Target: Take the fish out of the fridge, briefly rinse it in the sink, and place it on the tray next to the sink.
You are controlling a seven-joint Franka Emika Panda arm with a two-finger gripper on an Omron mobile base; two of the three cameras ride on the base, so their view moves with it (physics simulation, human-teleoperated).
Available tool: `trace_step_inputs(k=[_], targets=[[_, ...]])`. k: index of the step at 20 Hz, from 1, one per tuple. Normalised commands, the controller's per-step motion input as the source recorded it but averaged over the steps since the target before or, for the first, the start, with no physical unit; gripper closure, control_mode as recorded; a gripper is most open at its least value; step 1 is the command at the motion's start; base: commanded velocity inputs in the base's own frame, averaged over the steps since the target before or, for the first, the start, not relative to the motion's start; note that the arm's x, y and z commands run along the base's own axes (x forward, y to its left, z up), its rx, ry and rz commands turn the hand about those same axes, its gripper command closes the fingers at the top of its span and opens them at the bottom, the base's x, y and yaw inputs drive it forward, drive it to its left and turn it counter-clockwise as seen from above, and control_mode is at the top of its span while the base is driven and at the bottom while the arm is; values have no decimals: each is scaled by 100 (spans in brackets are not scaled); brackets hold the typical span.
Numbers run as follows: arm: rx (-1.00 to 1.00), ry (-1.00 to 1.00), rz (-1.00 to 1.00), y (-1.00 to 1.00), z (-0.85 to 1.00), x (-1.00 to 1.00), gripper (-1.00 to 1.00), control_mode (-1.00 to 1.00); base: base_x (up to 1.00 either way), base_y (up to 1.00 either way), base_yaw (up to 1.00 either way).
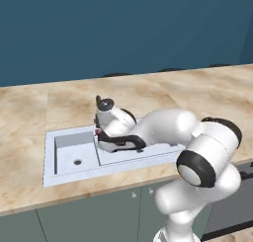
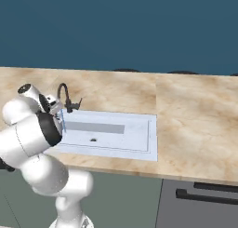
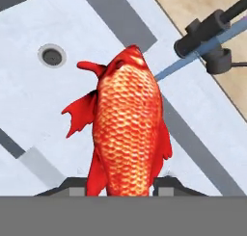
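Observation:
The red-orange fish (image 3: 128, 129) stands upright between my fingertips, head away from the hand, with my gripper (image 3: 120, 184) shut on its tail end. It hangs over the light grey sink (image 3: 29, 110), close to the round drain (image 3: 52, 55). From the dark tap (image 3: 202, 35) a thin blue stream of water (image 3: 178, 66) runs toward the fish. In the left base view my gripper (image 1: 99, 133) is low over the sink (image 1: 64, 137), with a speck of red fish (image 1: 98, 132) showing. The tap (image 2: 62, 90) also stands behind the sink (image 2: 116, 129). The tray and the fridge are out of view.
A beige marble counter (image 2: 195, 115) surrounds the sink, with a dark blue wall behind. Grey cabinet doors (image 1: 89, 211) run below. A dark appliance front with a bar handle (image 2: 204, 194) sits at the lower right. My arm's elbow (image 1: 207, 152) bulks over the sink's right side.

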Motion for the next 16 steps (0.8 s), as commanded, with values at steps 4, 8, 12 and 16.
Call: trace_step_inputs(k=[4,8,12,16], targets=[[23,17,-20,-58,100,-100,100,-100,0,0,0],[20,15,-18,-61,100,-100,100,-100,0,0,0],[7,15,-21,-36,100,-87,100,-100,0,0,0],[-1,7,-16,-14,100,-57,100,-100,0,0,0]])
